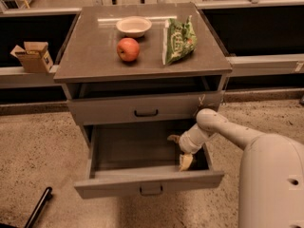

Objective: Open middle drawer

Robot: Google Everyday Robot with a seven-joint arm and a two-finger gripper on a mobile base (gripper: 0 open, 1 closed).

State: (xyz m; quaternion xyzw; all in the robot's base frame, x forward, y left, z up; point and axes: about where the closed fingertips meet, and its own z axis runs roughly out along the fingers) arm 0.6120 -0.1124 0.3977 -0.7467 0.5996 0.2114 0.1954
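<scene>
1. Cabinet (pixel 95 56): a grey box with a smooth, faintly glossy, square-edged top. It stands on a speckled stone-like floor (pixel 42 151).
2. On the top: a round pale bowl (pixel 134 26), a red apple (pixel 128 49) just below and left of it, and a crinkled green bag (pixel 179 41) to the right.
3. Upper drawer front (pixel 109 112): flat and closed, with a pale mark near its right end.
4. Middle drawer (pixel 114 186): a plain grey tray with a dark loop handle (pixel 151 190). It sits in the lower centre of the frame, pulled well out, so its flat floor and thin side walls are exposed.
5. Gripper (pixel 180 150): on a pale rounded arm (pixel 228 132) reaching in from the right. It hangs inside the drawer cavity near the right wall.
6. Its tan fingers (pixel 186 162) are spread and hold nothing. The lower tip is just behind the drawer's front panel. The handle lies below and to the left, apart from them.
7. Room: the drawer floor extends left of the gripper. The robot's body (pixel 273 184) stands beside the drawer's right front corner.
8. At the left of the frame: a cardboard box (pixel 32 57) on a ledge and a dark rod (pixel 38 208) on the floor.
</scene>
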